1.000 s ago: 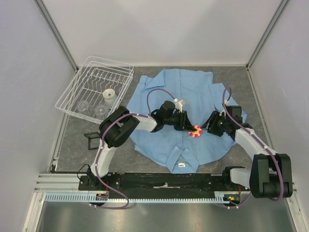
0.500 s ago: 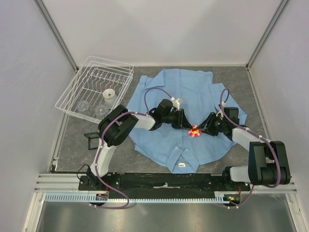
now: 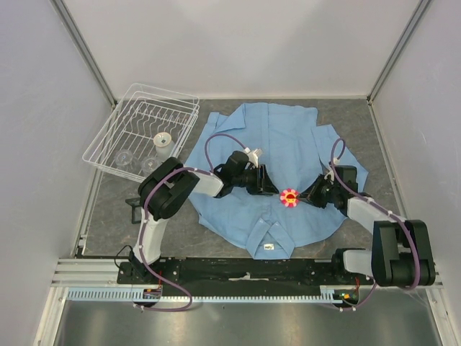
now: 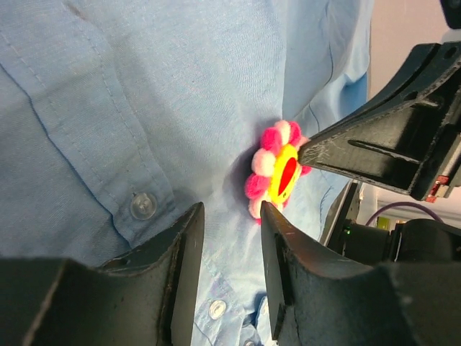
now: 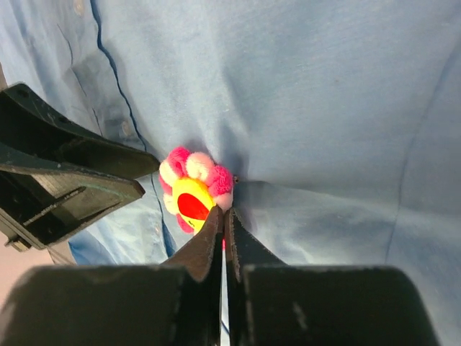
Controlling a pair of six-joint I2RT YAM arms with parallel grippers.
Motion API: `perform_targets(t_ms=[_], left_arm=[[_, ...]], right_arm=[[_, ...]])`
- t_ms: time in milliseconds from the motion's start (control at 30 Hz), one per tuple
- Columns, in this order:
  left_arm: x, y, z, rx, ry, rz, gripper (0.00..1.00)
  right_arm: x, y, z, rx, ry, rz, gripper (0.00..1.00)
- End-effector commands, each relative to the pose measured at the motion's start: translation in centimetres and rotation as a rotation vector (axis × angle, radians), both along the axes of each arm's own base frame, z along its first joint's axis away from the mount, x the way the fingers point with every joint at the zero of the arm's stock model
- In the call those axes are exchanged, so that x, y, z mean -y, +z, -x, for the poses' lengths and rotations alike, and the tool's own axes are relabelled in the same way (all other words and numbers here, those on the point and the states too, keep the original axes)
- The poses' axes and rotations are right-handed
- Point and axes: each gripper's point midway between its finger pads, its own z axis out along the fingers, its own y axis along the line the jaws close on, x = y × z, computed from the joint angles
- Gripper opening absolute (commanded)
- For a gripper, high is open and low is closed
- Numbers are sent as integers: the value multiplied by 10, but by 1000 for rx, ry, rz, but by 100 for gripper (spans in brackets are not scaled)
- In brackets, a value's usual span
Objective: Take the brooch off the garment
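Observation:
The garment (image 3: 288, 133) (image 4: 137, 86) (image 5: 324, 101), a light blue shirt, lies spread flat, collar toward the arms. The brooch (image 3: 289, 197) (image 4: 277, 171) (image 5: 193, 189), pink petals round a yellow centre, stands up from the cloth near the button placket. My right gripper (image 3: 305, 195) (image 5: 222, 213) reaches in from the right, its jaws pressed together on the brooch's lower edge. Just left of the brooch is my left gripper (image 3: 269, 189) (image 4: 230, 215), open, with only shirt cloth and buttons showing in the gap. The right gripper's fingers (image 4: 374, 144) touch the brooch from the far side in the left wrist view.
A white wire dish rack (image 3: 108, 144) stands at the back left, holding a white cup (image 3: 163, 140) and clear glasses. A small black object (image 3: 135, 209) lies left of the shirt. Grey walls close in on three sides.
The right gripper has shut on the brooch. The left gripper has opened and drawn back to the left, off the brooch. The brooch now shows its face upward.

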Motion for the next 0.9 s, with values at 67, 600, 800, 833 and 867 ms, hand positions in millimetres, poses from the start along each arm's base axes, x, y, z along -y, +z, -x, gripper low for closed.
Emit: perform_targets(t_ms=[67,600,800,833,867], left_arm=[[-6,0,-6,43,27,-6,44],[-12,68,5,51,-12,49,60],[-40,118,35,-45,48,39,61],[-43,122,40,-71,62,47,62],[-51,127,50,-127,93,65,62]], right_arm=[[28,13,3,29,-122,96,0],[52,105,-6,280,-89,293,0],[26,136,-20,397,-16,340,0],[5,137,-17,412,52,344,0],[2,139,-22,417,51,386,0]])
